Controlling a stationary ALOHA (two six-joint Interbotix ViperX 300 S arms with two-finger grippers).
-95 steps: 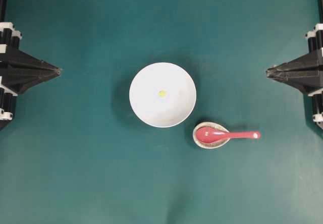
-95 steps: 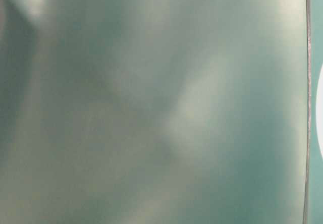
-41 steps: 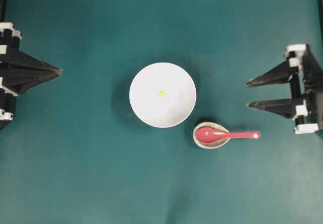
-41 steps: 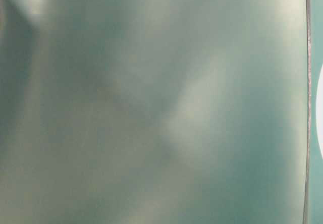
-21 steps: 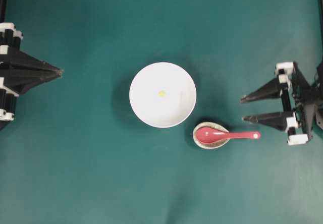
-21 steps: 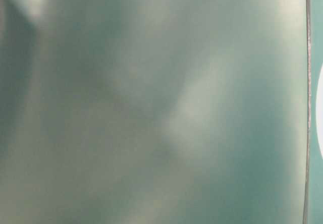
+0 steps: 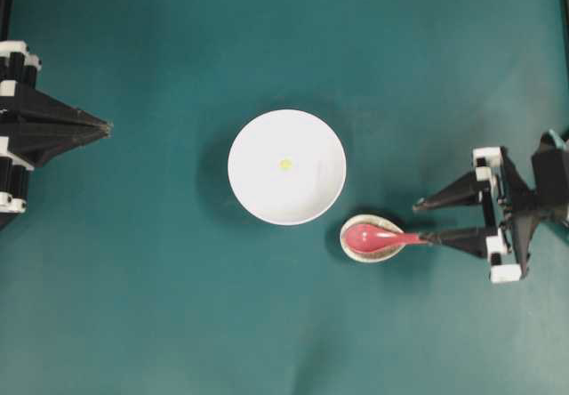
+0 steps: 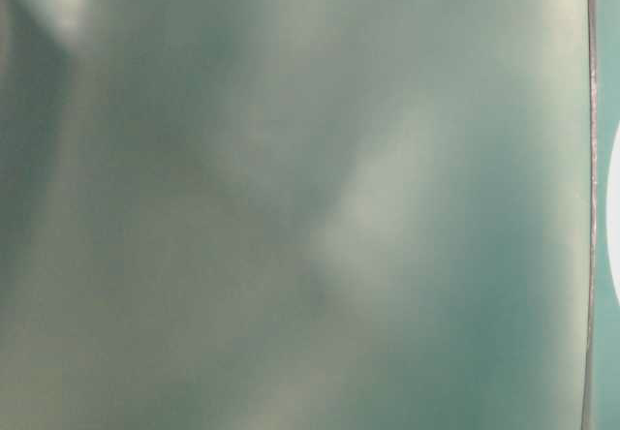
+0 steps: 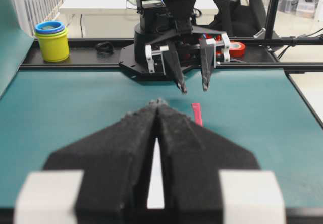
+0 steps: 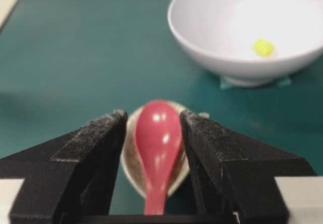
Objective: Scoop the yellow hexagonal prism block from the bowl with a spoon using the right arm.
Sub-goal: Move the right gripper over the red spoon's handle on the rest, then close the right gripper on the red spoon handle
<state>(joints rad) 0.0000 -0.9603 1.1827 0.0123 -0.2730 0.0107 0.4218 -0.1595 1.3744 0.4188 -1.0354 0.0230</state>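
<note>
Not yet gripped: right gripper (image 7: pixel 425 221) spread wide above spoon (image 7: pixel 378 237) handle; block (image 7: pixel 285 164) in bowl (image 7: pixel 253 195), near the centre

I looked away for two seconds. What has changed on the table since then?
The right gripper opened and came in from the right edge toward the spoon; its fingers are now above the handle, not yet closed on it. The left gripper, bowl, yellow block and small dish stayed put.

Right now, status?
Right tool open, above spoon handle, no grip yet. Left tool shut, parked. Yellow block in bowl. Nothing blocking.
</note>
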